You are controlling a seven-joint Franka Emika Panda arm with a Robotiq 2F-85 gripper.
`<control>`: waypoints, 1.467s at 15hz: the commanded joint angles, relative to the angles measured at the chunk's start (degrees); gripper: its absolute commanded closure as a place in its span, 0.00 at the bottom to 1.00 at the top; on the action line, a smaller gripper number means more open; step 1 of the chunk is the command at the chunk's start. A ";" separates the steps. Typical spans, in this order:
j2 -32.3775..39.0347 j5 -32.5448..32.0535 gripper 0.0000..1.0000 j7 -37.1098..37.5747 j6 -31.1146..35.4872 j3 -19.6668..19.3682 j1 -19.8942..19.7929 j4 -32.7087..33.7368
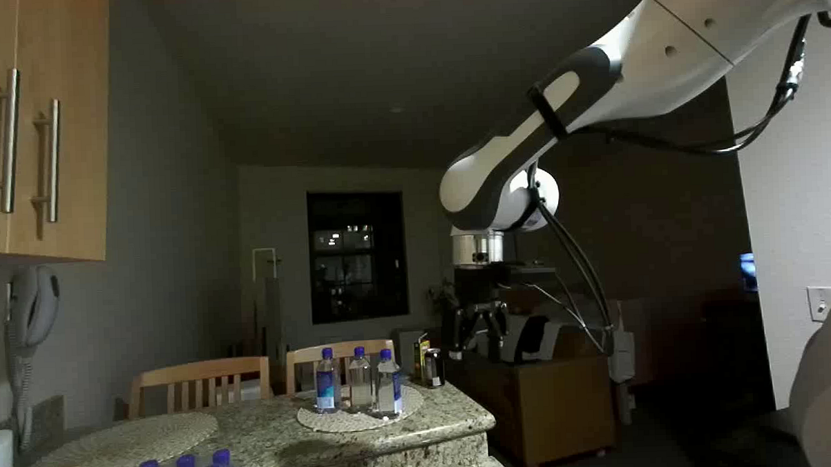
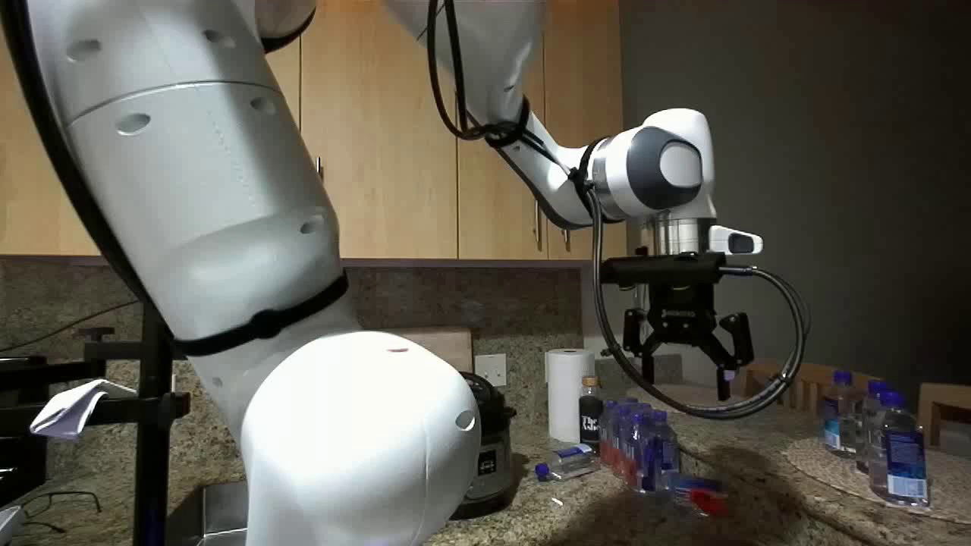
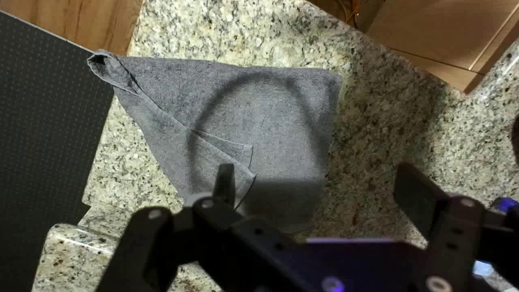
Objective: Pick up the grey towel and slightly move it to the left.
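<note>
1. While the black two-fingered metal gripper (image 2: pixel 685 377) hangs above the speckled beige granite counter (image 3: pixel 284 32), its jaws stand well apart with nothing between them: released.
2. Seen from the wrist, the flat grey woven-cloth towel (image 3: pixel 259 109) lies below the gripper, toward the view's top and left of the midpoint between the jaws.
3. Its long axis slants from a tip at upper left to the lower right, oblique to the jaws' spread; the coming move probably calls for a descent and a shift toward the cloth.
4. That tip seems to reach past the counter's left edge, beside the dark dotted panel (image 3: pixel 44 117); the towel's upper right corner stays clear of the counter's upper right edge.
5. It looks limp, with a flap folded along its left side and a curled tip; its lower end is partly hidden.
</note>
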 commanded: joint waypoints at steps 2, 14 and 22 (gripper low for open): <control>0.04 0.40 0.00 -0.30 -0.13 0.79 -0.83 0.09; 0.04 0.40 0.00 -0.30 -0.13 0.79 -0.83 0.09; 1.01 1.20 0.00 -0.38 1.99 0.95 -0.30 0.20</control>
